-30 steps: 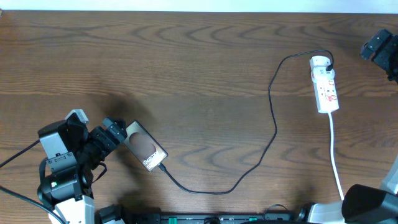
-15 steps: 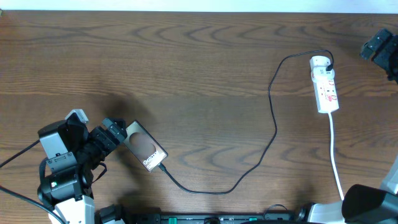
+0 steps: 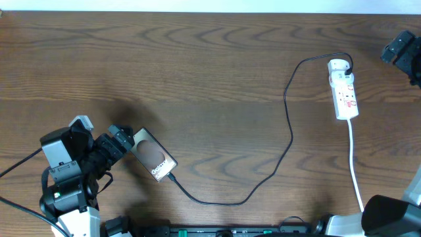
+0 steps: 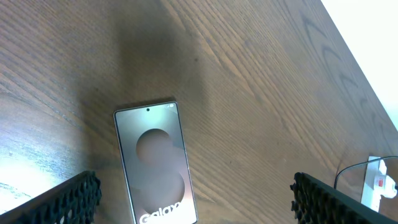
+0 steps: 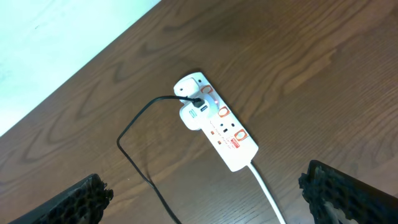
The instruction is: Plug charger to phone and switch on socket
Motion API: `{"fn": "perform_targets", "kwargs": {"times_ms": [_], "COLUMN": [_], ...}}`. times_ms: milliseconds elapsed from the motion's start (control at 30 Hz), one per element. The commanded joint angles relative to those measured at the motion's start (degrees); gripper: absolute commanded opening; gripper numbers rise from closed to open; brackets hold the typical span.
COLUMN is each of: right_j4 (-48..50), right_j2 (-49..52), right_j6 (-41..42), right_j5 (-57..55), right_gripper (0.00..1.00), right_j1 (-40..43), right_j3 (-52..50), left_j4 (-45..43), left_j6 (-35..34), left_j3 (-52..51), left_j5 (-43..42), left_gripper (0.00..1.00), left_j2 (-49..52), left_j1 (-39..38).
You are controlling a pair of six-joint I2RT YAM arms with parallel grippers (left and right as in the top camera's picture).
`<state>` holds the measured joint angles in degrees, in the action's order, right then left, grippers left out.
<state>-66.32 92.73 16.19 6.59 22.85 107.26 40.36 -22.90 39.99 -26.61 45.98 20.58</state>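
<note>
The gold-bronze phone [image 3: 152,158] lies screen-up on the table at the front left, and its "Galaxy" lettering shows in the left wrist view [image 4: 155,163]. The black charger cable [image 3: 289,131] runs from the phone's lower end, where its plug tip [image 3: 172,177] meets the phone's edge, in a long curve to the white socket strip [image 3: 345,91]. There it enters a white adapter at the strip's rounded end [image 5: 194,106]. My left gripper [image 4: 199,205] is open, above the table just left of the phone, touching nothing. My right gripper [image 5: 208,202] is open, high above the socket [image 5: 219,129].
The strip's white cord [image 3: 355,164] runs toward the table's front right edge. The left arm's body [image 3: 62,171] fills the front left corner. The right arm [image 3: 401,49] hangs at the far right edge. A pale wall borders the table's far side.
</note>
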Motion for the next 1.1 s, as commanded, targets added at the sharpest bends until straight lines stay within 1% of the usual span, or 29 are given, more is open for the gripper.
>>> {"fn": "perform_targets", "kwargs": {"times_ms": [0,100,200,367,467,567,700,833,900,1067], "right_j4": [-0.2,-0.2,-0.2,-0.2,-0.2,-0.2,-0.2,-0.2,-0.2,-0.2], "right_j2": [-0.6,-0.6,-0.6,-0.6,-0.6,-0.6,-0.6,-0.6,-0.6,-0.6], "right_j6": [0.9,0.9,0.9,0.9,0.9,0.9,0.9,0.9,0.9,0.9], "right_j5": [-0.2,-0.2,-0.2,-0.2,-0.2,-0.2,-0.2,-0.2,-0.2,-0.2], "right_gripper": [0.99,0.99,0.99,0.99,0.99,0.99,0.99,0.99,0.99,0.99], "right_j1": [-0.6,-0.6,-0.6,-0.6,-0.6,-0.6,-0.6,-0.6,-0.6,-0.6], "right_j3": [0.2,0.2,0.2,0.2,0.2,0.2,0.2,0.2,0.2,0.2], "left_j4": [0.2,1.0,1.0,0.2,-3.2,-10.4,-24.5,-37.9,-44.0,-55.0], "left_j6": [0.3,0.3,0.3,-0.6,-1.4,-1.4,-1.3,2.1,2.3,2.3], "left_j3": [0.4,0.3,0.1,-1.7,-3.1,-5.4,-10.3,-16.6,-20.4,-30.3], "left_j5": [0.8,0.9,3.7,12.5,17.6,20.4,22.9,23.2,23.6,24.4], "left_gripper": [0.97,0.97,0.96,0.97,0.97,0.96,0.97,0.97,0.97,0.97], "left_j2": [0.0,-0.3,-2.1,-8.7,-13.3,-18.5,-25.7,-32.2,-35.3,-40.5], "left_j1": [0.1,-0.5,-2.3,-7.0,-9.9,-12.0,-13.5,-15.0,-15.5,-15.5]}}
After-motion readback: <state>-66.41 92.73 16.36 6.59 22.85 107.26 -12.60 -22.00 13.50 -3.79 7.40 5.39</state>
